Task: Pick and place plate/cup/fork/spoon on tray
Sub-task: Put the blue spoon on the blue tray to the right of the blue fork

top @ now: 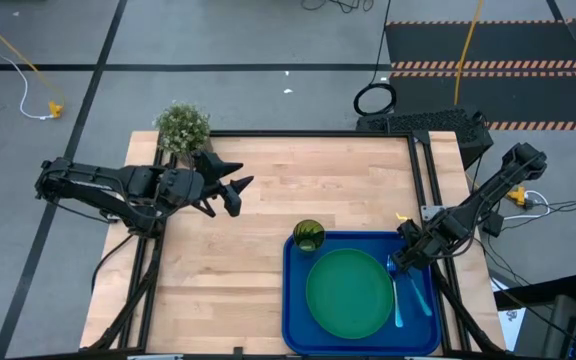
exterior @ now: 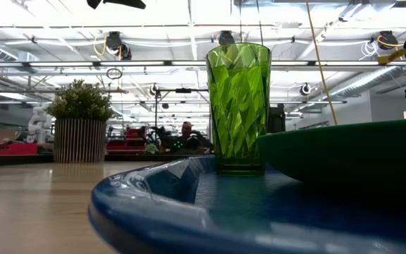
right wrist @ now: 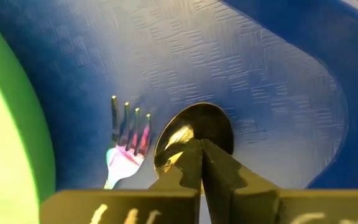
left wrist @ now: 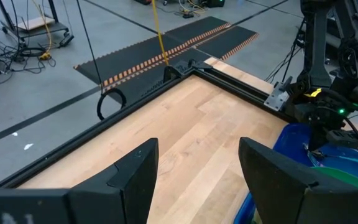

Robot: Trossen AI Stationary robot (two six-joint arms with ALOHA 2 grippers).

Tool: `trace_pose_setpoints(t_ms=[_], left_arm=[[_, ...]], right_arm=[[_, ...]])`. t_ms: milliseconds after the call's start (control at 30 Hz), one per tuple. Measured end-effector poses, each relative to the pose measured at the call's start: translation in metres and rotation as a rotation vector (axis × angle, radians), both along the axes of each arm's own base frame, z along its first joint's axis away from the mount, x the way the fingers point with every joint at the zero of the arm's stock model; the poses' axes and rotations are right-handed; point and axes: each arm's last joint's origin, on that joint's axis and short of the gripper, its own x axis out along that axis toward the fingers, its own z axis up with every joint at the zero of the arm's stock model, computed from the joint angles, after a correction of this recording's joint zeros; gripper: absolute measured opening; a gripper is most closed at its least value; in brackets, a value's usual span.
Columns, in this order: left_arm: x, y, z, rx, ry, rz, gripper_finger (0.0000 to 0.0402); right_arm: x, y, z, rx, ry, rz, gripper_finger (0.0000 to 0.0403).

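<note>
The blue tray lies at the table's near right. On it rest the dark-green plate, the yellow-green cup upright at the tray's far left corner, the fork and the spoon, side by side right of the plate. My right gripper is shut and points steeply down over the spoon's bowl; its fingers hide the spoon's handle. My left gripper hangs open above the table's far left part, with nothing between its fingers. My right gripper's shut fingertips stand in front of the near part of the spoon's dark bowl, coming from above. Whether they touch the spoon I cannot tell. The bowl lies on the tray floor beside the fork's prongs.
A potted plant stands at the table's far left corner. Bare wood spreads between the left gripper and the tray. A black frame edges the table's far and right sides.
</note>
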Motion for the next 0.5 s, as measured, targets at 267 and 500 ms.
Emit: trace_pose_setpoints(t_ms=[267, 500], left_arm=[[0.0000, 0.0000, 0.0000, 0.000, 0.000, 0.000, 0.0225], [0.0000, 0.0000, -0.0001, 0.003, 0.002, -0.001, 0.0225]], right_arm=[[0.0028, 0.0012, 0.0066, -0.004, -0.025, -0.038, 0.0000], [0.0026, 0.0013, 0.0072, 0.004, -0.017, -0.060, 0.0000]])
